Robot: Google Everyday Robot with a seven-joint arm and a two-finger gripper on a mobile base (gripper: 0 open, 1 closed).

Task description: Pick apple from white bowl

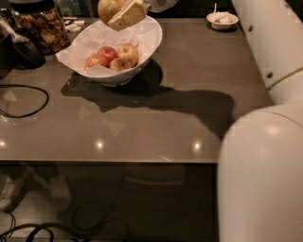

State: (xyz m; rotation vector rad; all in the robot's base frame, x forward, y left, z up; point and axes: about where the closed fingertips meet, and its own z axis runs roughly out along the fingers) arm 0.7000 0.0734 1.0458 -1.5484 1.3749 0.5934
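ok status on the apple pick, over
Gripper shut on apple, above bowl. Apple out of bowl. Four smaller apples in bowl; nothing blocking.

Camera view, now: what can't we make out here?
All in the camera view:
1. Apple: top cut off by the upper frame edge, right side covered by the gripper holding it above the white bowl.
2. Gripper: one of its jaws hidden behind the apple; wrist cut off at the top.
3. Small dish: contents too small to identify.
4. Table: right side hidden by the arm.
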